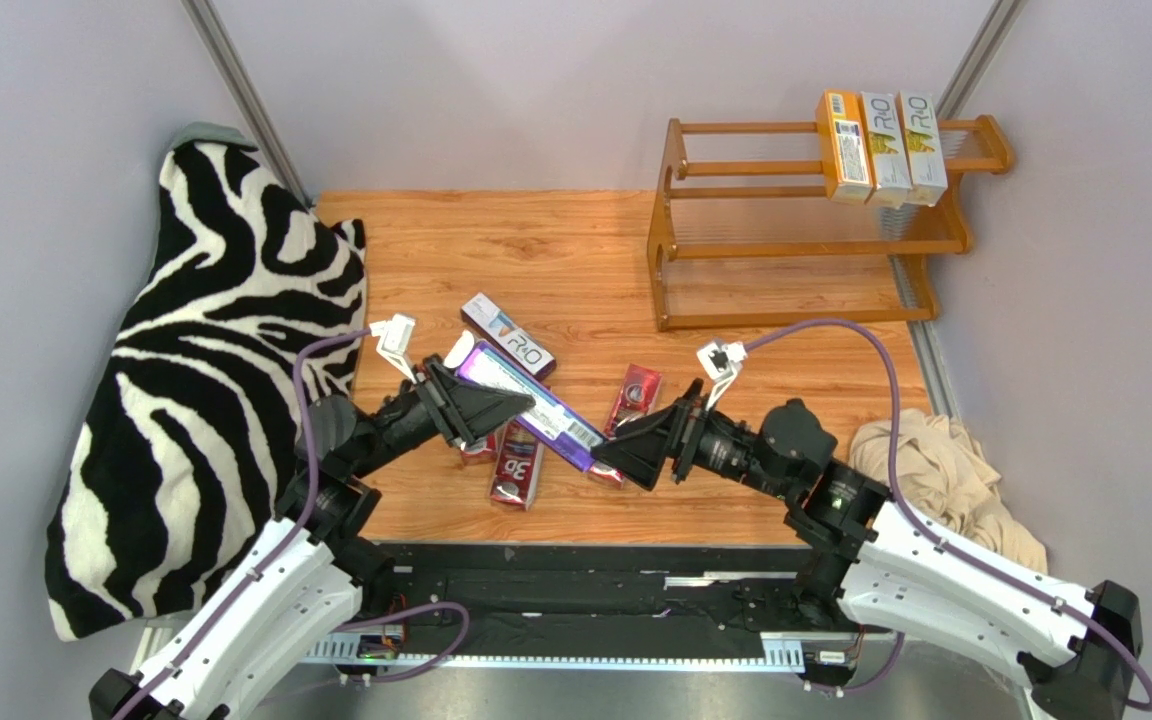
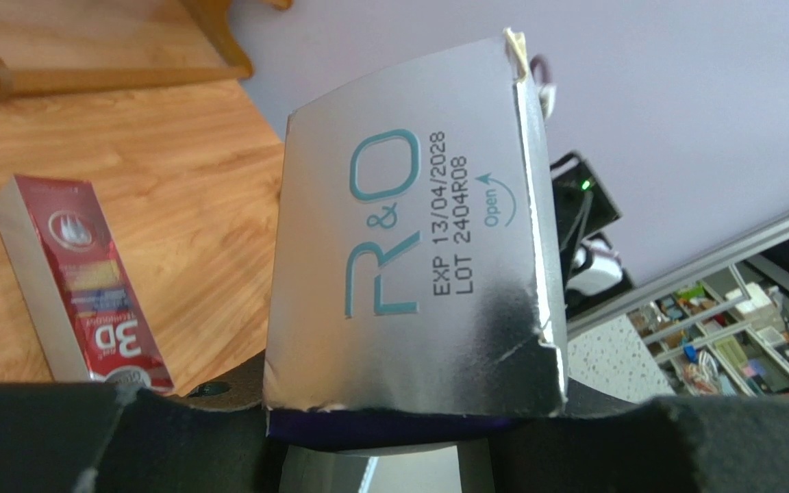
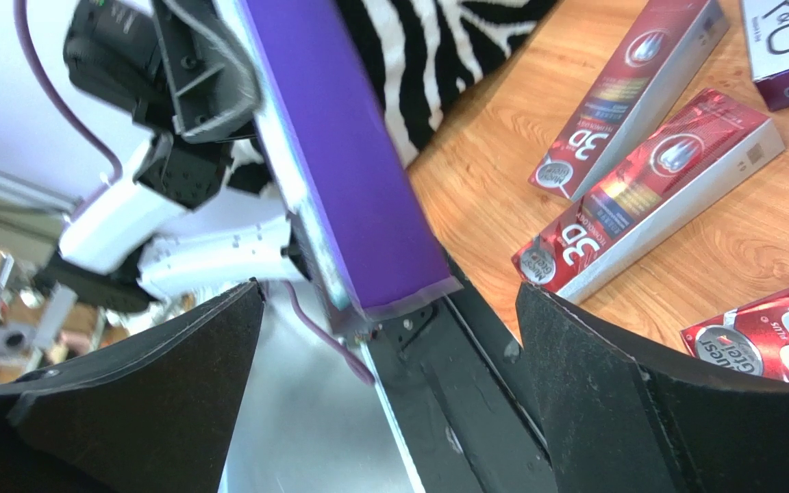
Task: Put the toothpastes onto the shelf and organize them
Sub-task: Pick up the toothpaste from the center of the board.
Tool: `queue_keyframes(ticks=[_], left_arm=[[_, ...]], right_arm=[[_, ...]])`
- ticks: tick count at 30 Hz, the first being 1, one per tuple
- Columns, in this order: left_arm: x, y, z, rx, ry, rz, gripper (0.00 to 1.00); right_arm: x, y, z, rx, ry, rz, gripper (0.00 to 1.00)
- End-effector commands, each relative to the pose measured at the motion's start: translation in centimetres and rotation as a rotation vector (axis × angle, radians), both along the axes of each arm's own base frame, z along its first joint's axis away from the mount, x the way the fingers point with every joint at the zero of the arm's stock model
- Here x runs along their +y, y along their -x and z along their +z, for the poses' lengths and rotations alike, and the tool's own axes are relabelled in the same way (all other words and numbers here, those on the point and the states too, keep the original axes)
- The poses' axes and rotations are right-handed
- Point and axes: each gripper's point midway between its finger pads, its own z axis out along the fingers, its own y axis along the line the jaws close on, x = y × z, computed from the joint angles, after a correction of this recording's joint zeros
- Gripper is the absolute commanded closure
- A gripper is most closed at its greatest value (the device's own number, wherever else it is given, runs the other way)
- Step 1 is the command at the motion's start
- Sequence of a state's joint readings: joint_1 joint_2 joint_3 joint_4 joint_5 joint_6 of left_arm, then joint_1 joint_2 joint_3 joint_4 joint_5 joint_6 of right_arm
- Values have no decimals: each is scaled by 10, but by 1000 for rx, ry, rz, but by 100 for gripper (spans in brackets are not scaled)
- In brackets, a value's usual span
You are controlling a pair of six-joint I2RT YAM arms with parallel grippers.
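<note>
The left gripper (image 1: pixel 515 405) is squeezed tight on a long purple carton (image 1: pixel 560 420). It holds the box up over the middle of the wooden table (image 1: pixel 582 255). In the left wrist view the box's shiny silver end (image 2: pixel 409 267) fills the middle.

The right gripper (image 1: pixel 620 447) has its fingers spread wide apart. The other end of the purple box (image 3: pixel 347 154) sits between those fingers (image 3: pixel 625 390), and they do not press on it.

The shelf (image 1: pixel 808 248) stands at 2 o'clock on the table, well apart from the held box. Three cartons (image 1: pixel 883 146) stand side by side on its top tier, at the right end.

More boxes lie around the held one. A second purple carton (image 1: pixel 507 333) lies flat at 12 o'clock from it, just beside it. One red carton (image 1: pixel 635 398) lies at 3 o'clock from it, near the right gripper. Two other red cartons (image 1: pixel 516 480) lie at 6 o'clock, partly under the left arm.

A zebra cloth (image 1: pixel 207 375) hangs over the table's 9 o'clock side. A tan cloth (image 1: pixel 943 465) is bunched up at 4 o'clock.
</note>
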State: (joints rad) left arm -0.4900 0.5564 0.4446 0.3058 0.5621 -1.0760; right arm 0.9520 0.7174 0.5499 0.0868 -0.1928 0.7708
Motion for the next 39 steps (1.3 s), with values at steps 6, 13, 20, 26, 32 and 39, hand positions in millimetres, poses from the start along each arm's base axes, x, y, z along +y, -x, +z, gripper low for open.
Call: queue_keyframes(ticks=[6,13,20,26,32,39], left_arm=[[8,-4,71,-153,160,53,61],[6,-6,69,-147,199,38,64],[7,-7,68,-140,219,39,66],[6,-7,63,-126,226,31,66],[9,-11,56,-99,244,62,68],[10,-13,53,-92,236,74,67]], right_arm=[[-15,-3,56,-27,-364,-71,0],[0,-5,58,-2,-429,-21,1],[4,-13,62,4,-453,-44,8],[8,-12,68,2,-483,-23,26],[20,-10,69,24,-491,32,32],[19,-11,66,36,-500,23,58]])
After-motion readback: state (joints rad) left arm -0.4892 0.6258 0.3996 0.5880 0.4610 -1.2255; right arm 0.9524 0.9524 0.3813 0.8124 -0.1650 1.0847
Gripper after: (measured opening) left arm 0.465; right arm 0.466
